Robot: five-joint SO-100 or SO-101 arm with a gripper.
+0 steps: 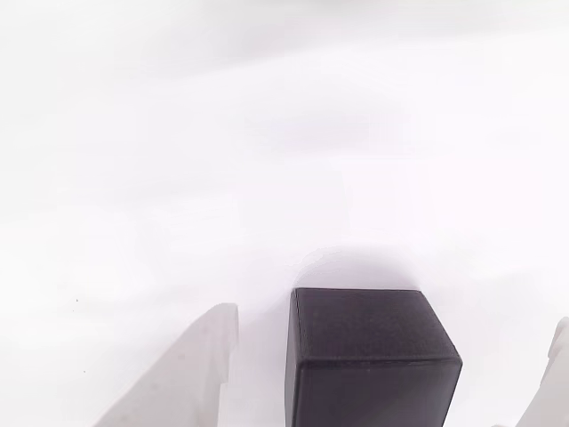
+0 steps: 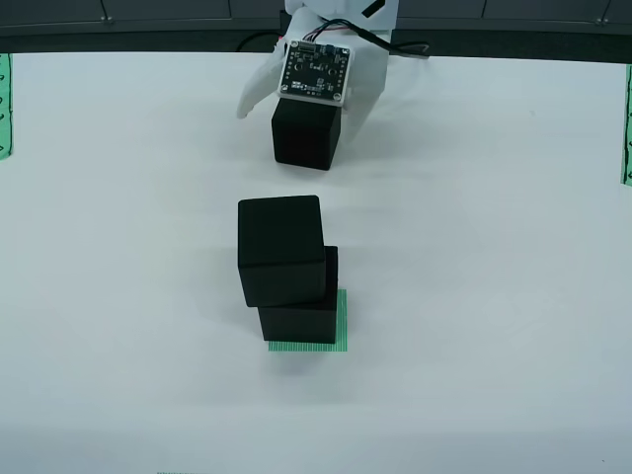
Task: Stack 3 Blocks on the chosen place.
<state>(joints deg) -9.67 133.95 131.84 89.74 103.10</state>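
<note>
In the view from above, two black blocks are stacked on the chosen place (image 2: 341, 324), a small green striped patch. The upper block (image 2: 281, 249) sits shifted left and towards the camera on the lower block (image 2: 301, 324). A third block (image 2: 306, 136) rests on the white table farther back, between the white fingers of my gripper (image 2: 304, 117). In the view that rides on the gripper, this block (image 1: 369, 356) stands between the left finger (image 1: 191, 374) and the right finger (image 1: 558, 369), with a gap on each side. The gripper (image 1: 394, 318) is open.
Narrow green striped bands lie at the left edge (image 2: 3, 104) and the right edge (image 2: 627, 123) of the white table in the view from above. A dark strip (image 2: 148, 38) runs along the far edge. A circuit board (image 2: 316, 69) sits on the gripper.
</note>
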